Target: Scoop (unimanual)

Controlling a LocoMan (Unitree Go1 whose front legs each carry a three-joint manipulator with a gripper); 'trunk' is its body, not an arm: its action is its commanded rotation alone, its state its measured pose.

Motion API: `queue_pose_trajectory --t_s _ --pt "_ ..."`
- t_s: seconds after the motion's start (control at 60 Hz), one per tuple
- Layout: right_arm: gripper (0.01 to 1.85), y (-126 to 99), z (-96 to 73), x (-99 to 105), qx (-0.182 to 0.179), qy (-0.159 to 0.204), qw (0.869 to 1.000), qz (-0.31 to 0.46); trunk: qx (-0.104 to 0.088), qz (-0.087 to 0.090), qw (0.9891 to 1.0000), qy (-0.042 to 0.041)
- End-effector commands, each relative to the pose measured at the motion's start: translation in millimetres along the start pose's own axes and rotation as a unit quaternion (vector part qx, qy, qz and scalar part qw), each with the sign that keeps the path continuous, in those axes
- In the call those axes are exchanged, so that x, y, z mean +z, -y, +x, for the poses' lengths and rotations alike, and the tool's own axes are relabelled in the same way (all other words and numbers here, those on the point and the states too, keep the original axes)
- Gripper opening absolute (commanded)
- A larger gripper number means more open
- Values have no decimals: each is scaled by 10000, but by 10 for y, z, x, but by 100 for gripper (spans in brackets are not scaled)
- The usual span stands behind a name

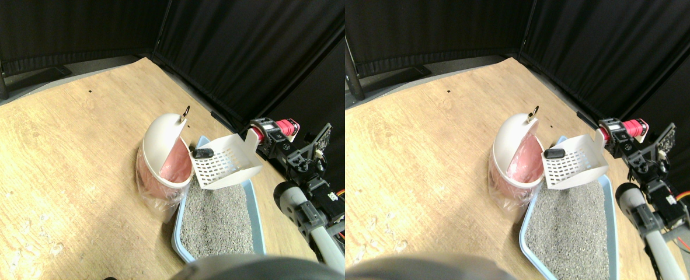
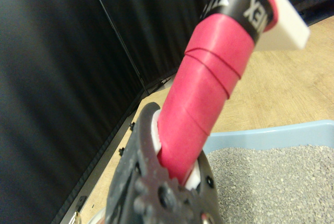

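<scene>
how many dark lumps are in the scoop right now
1. A single dark lump sits at the front edge of the white slotted scoop, next to the open bin. More could be buried in the litter tray, but none show.

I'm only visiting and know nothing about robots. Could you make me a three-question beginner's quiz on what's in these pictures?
1. True or false: the white slotted scoop lies flat in the grey litter.
2. What colour is the litter tray? A red, B light blue, C black.
3. What small dark thing lies in the scoop near the white bin?

Key: 1 false, it is lifted above the tray. 2 B. 3 A dark lump.
</scene>
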Motion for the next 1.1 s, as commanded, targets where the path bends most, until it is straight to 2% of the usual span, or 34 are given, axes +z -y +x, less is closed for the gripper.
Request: queue_pose_trajectory --t_s 0.017,0.25,0.3,0.333,0.367,0.417,0.467,0.5,0.533,0.633,0.7,0.717,0.783,0.95,1.083,1.1 --pt "6 31 4 83 -146 258 9995 57 260 -101 9996 93" --pt "6 55 16 90 -89 376 9991 -174 257 -94 9996 90" --pt "6 42 20 72 -8 490 9971 -587 257 -98 9996 67" --pt "14 26 23 71 -32 358 9978 -562 257 -98 9996 67" --pt "9 21 20 72 12 328 9982 -492 257 -98 9996 67" --pt "13 4 18 76 21 292 9982 -519 257 -98 9996 67" --pt "12 1 16 79 28 287 9985 -471 257 -98 9996 67" --pt "22 -2 17 76 43 332 9982 -498 257 -98 9996 67" --pt "17 1 25 75 58 343 9982 -483 228 -101 9997 77" --pt "22 -7 14 87 27 332 9983 -485 219 -105 9997 66" --pt "15 -11 3 101 11 300 9984 -470 216 -100 9997 79" --pt "7 -13 1 106 6 294 9984 -473 216 -100 9997 79" --pt "6 -17 -4 116 -13 303 9982 -519 200 -108 9997 68" --pt "26 -20 -4 118 -3 336 9978 -579 185 -86 9998 61" --pt "14 3 1 73 -75 338 9986 -402 152 -31 9999 41" --pt "7 13 0 60 -57 390 9987 -328 142 -20 9999 47"
